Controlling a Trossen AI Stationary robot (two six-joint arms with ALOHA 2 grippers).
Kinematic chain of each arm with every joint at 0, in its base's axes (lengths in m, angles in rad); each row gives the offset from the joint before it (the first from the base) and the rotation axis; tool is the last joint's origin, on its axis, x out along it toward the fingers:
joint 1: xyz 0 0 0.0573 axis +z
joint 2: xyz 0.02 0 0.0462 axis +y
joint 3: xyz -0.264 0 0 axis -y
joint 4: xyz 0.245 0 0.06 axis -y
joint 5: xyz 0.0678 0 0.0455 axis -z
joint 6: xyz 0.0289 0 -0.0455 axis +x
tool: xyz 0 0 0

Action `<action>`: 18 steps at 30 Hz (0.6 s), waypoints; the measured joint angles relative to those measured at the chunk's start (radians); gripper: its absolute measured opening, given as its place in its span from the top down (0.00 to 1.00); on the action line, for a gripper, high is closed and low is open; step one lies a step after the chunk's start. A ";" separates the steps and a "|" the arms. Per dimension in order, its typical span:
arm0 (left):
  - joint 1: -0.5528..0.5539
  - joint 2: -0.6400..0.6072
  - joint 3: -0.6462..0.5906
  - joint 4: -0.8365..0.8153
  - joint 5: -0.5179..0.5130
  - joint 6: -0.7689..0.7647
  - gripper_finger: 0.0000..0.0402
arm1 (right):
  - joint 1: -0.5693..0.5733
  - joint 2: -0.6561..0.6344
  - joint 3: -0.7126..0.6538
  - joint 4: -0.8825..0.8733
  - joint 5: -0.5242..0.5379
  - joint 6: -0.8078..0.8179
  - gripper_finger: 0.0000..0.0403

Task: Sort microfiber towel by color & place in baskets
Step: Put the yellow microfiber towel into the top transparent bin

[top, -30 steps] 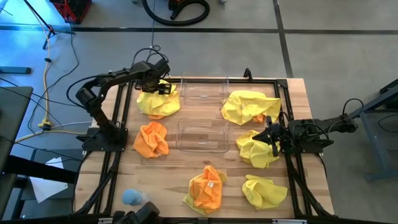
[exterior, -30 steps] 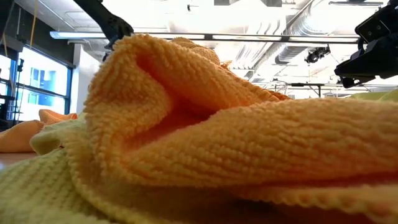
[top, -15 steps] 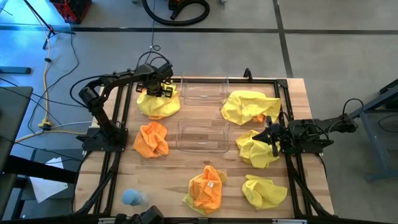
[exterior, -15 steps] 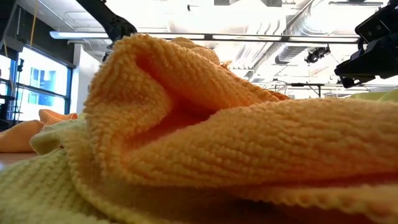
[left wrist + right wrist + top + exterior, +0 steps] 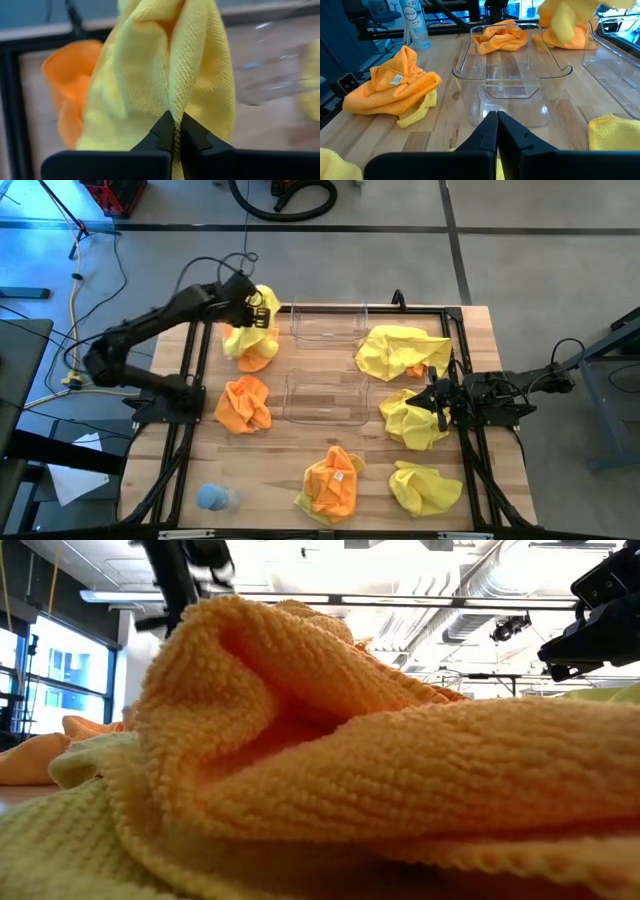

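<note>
Now yellow towel point(image 5: 170, 65) in left gripper point(image 5: 175, 131).

Both arms matte black, tubular links w/ chunkier rounded joint housings. Left arm point(image 5: 150, 330): long slim links, black cable looping loose above its wrist. Left gripper point(image 5: 174, 131): two black wedge-shaped fingers point(image 5: 161, 132) tapering to narrow tips, set on a flat black crossbar. Right arm point(image 5: 520, 390): shorter boxy black segments, thin black cable bundle trailing off toward 3 o'clock. Right gripper point(image 5: 497, 131): same pair of dark angular fingers, smooth faces, same flat bar beneath. In low view right arm's wrist block point(image 5: 597, 615) reads as blocky black silhouette w/ stepped edges. No markings legible.
</note>
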 joint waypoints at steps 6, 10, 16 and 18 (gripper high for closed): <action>-0.080 -0.131 0.002 0.203 0.015 0.037 1.00 | 0.000 0.000 0.000 0.000 0.000 0.000 1.00; -0.118 -0.101 0.088 0.272 0.018 0.095 1.00 | 0.000 0.000 0.000 0.000 0.000 0.000 1.00; -0.145 0.098 0.335 0.267 0.010 0.159 1.00 | 0.000 0.000 0.000 0.000 0.000 0.000 1.00; -0.151 0.182 0.427 0.264 0.008 0.171 1.00 | 0.000 0.000 0.000 0.000 0.000 0.000 1.00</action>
